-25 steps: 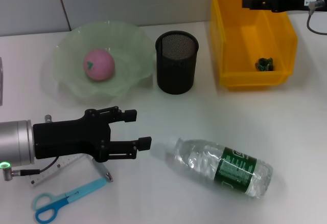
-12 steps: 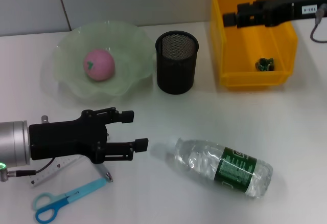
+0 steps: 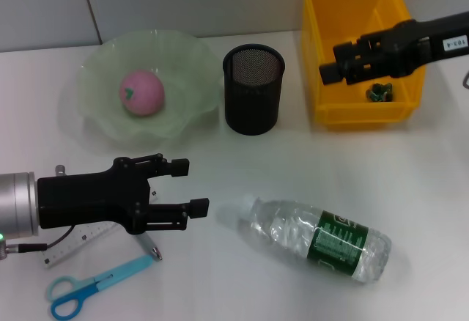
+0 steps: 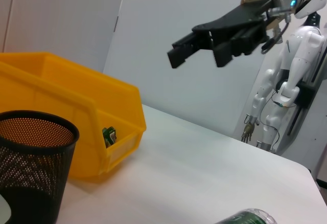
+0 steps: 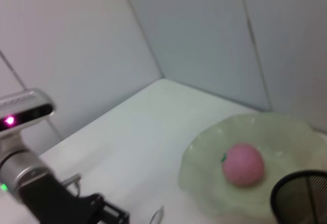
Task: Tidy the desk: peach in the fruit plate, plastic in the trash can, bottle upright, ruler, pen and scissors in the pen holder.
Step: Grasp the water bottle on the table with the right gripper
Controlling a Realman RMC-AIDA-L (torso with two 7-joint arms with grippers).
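With the peach [image 3: 142,92] already sitting in the fruit plate [image 3: 99,127] and a small green scrap [image 3: 379,91] lying in the trash can [image 3: 322,94], the bottle and stationery looked like the work left.

Nearest, at the left, the scissors [image 3: 89,290] lay flat close to the desk's [image 3: 293,160] near edge. Just beyond them were the ruler [image 3: 77,242] and pen [image 3: 149,246], partly under the left end effector [image 3: 187,186], which hovered with fingers spread and held nothing.

The bottle [image 3: 315,239] lay on its side, near centre-right, with bare desk around it.

Next move, by my reckoning: a grasp on the bottle or the pen, with a lift clear of the pen holder [image 3: 253,89] rim.

Farther right, the right end effector [image 3: 330,72] hung over the trash can's near left part, empty; fingers appeared parted.
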